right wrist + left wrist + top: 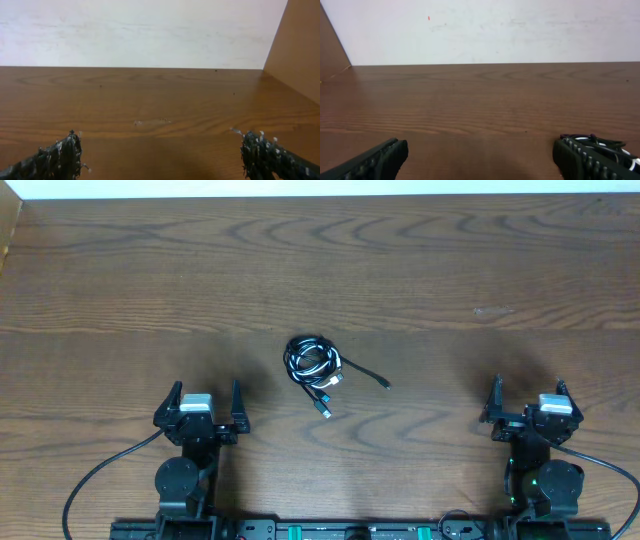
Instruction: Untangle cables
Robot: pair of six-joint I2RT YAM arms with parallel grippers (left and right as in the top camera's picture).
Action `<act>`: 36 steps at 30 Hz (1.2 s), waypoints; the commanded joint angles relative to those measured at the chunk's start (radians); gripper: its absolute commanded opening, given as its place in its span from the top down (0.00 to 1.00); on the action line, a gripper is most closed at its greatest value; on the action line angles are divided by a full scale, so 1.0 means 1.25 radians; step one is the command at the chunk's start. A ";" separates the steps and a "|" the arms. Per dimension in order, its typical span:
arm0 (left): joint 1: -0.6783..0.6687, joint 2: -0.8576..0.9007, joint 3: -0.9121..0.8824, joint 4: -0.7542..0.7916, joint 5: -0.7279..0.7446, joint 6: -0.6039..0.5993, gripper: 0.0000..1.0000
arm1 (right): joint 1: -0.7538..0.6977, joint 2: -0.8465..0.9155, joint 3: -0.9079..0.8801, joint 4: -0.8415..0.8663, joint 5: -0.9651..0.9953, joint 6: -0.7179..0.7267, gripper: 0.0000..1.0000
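The cables (316, 366) lie in one small tangled bundle of black and white cords at the middle of the wooden table, with plug ends trailing toward the front and right. My left gripper (205, 398) stands open near the front left, well clear of the bundle. In the left wrist view the gripper (480, 157) has bare table between its fingers, and a bit of the cables (607, 145) peeks out behind the right finger. My right gripper (528, 398) is open at the front right, far from the bundle. The right wrist view shows the gripper (161, 155) holding nothing.
A wooden table (450, 260) stretches to a white wall at the back. A faint pale smear (492, 310) marks the wood at the right. Raised wooden side panels (297, 55) border the table's edges. Thick black arm cables (95, 480) run along the front.
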 commanded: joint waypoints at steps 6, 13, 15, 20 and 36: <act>-0.003 -0.005 -0.017 -0.026 0.013 0.008 0.02 | -0.010 0.000 -0.001 -0.002 0.006 0.010 0.01; -0.003 -0.005 -0.017 0.073 0.013 0.007 0.02 | -0.010 0.000 -0.001 -0.002 0.006 0.010 0.01; -0.003 -0.005 -0.017 0.094 0.013 0.007 0.02 | -0.010 0.000 -0.001 -0.002 0.006 0.010 0.01; -0.003 -0.005 -0.017 0.106 0.013 0.007 0.02 | -0.010 0.000 -0.001 -0.002 0.006 0.010 0.01; -0.003 -0.005 -0.017 0.106 0.013 0.007 0.02 | -0.010 0.000 -0.001 -0.002 0.006 0.010 0.01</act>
